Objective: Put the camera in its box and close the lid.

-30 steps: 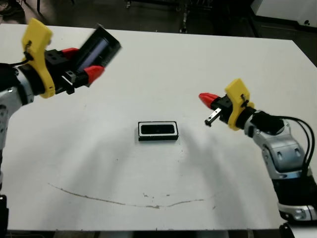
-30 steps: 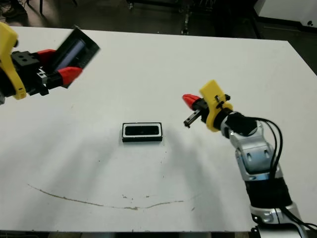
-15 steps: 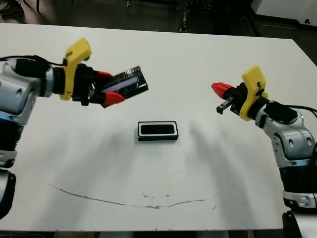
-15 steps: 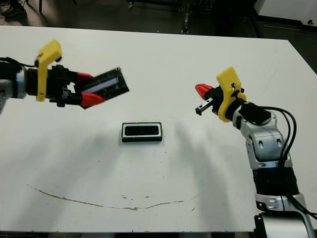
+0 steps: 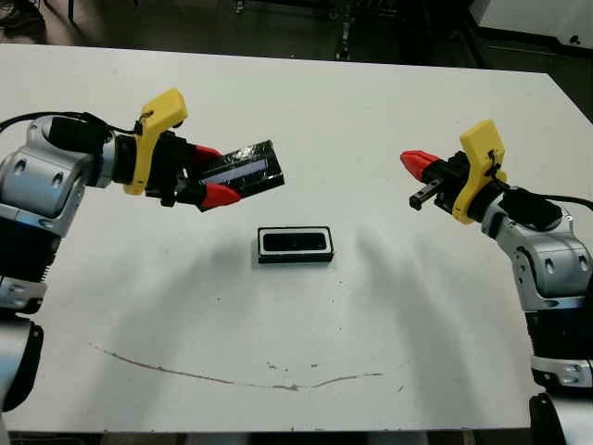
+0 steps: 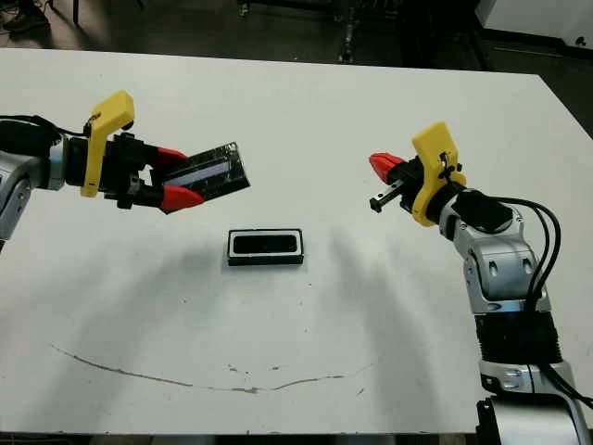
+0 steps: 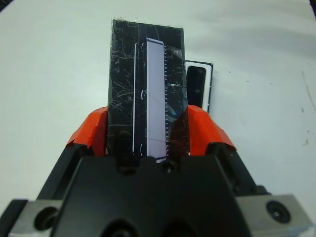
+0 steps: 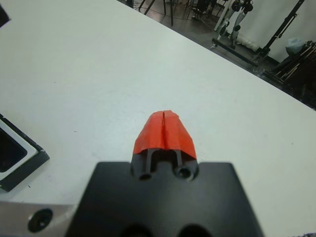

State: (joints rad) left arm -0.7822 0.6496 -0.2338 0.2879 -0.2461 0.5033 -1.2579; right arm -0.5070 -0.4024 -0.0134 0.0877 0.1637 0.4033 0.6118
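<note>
Lid (image 5: 243, 170) is hanging in the air above the table (image 5: 371, 93), and your left gripper (image 5: 215, 174) is pinching it by one short end between its two red fingers, with the speckled top showing a pale violet glare. Its free end is pointing toward the middle of the table. The box (image 5: 261, 246) is lying on the table just beyond and below that free end, a little toward the robot and to its right, so it is waiting nearly straight ahead along the fingers. A dark slab that I am judging to be the camera (image 5: 295, 244) is already resting inside the white lining. The long axis of the box is running left to right, and the lid's is running almost the same way, only slightly tilted, so I am expecting little turning before you lower it. Your left arm is clearly the nearer one; the right gripper (image 5: 414, 163) is hovering well apart on the right, its fingers pressed together and holding nothing. I am finding no brand, label or readable writing anywhere.
</note>
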